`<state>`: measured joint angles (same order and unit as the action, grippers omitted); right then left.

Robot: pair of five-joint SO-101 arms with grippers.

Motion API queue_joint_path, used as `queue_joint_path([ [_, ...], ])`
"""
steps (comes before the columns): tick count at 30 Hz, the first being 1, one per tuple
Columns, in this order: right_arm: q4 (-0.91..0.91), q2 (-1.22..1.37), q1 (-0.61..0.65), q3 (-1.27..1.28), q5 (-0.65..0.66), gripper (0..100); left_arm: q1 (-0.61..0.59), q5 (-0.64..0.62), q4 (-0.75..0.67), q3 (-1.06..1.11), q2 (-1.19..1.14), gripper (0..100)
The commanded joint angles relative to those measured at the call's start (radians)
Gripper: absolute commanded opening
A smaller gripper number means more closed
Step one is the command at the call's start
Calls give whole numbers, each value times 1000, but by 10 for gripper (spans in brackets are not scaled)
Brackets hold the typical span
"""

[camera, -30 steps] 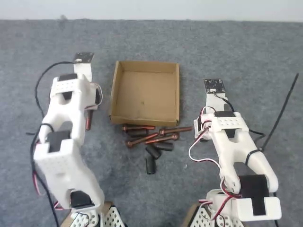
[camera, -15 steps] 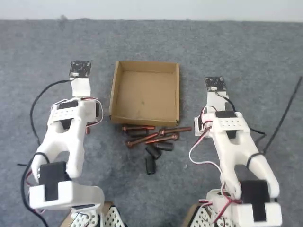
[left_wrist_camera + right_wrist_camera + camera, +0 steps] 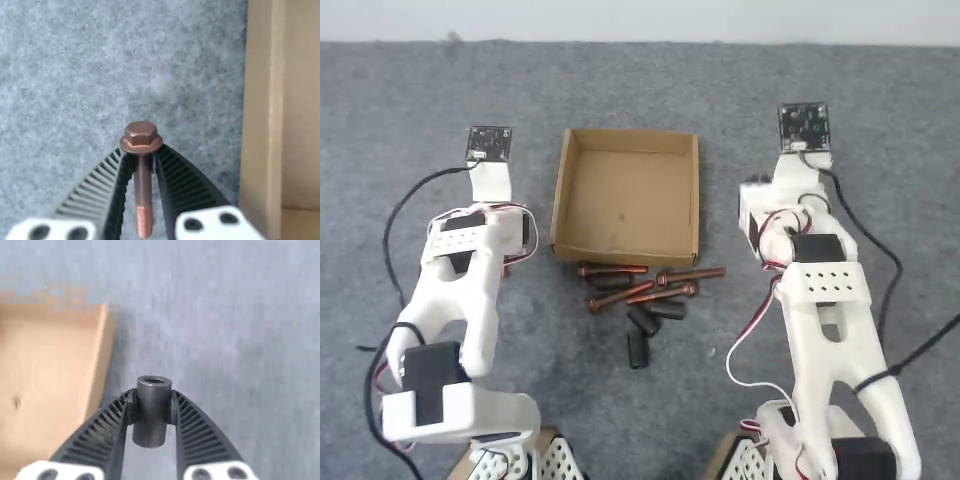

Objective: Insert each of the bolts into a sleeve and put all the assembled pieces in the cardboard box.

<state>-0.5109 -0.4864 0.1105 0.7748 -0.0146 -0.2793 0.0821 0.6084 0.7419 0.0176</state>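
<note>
My left gripper is shut on a copper hex-head bolt, held over grey carpet just beside the cardboard box wall. A short black sleeve stands bore-up between the fingers of my right gripper, which is shut on it off the box's corner. From above, the left arm lies left of the box and the right arm right of it. Several loose bolts and four sleeves lie in front of the box.
The box floor holds nothing. Black cables trail on the carpet to the right of the right arm. Open carpet lies beyond the box and on both outer sides.
The left arm stayed left of the box, still holding its bolt. The right arm then stretched forward along the box's right side with the sleeve.
</note>
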Motion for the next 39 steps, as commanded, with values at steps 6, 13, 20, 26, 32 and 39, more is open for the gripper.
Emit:
queue_joint_path([
  [6, 437, 77, 12, -63, 9, 24, -5, 8, -26, -2, 66, 11],
  [13, 742, 254, 12, -32, 9, 23, -2, 11, -26, -4, 66, 11],
  [20, 1168, 306, 36, 201, 9, 6, 0, 11, -28, -5, 66, 11],
  [26, 1362, 305, 62, 407, 9, 6, 2, 11, -31, -7, 66, 11],
  [32, 1495, 303, 73, 578, 9, 6, 2, 11, -31, -7, 66, 11],
  [39, 1705, 303, 154, 764, 11, 6, 2, 11, -31, -7, 66, 11],
])
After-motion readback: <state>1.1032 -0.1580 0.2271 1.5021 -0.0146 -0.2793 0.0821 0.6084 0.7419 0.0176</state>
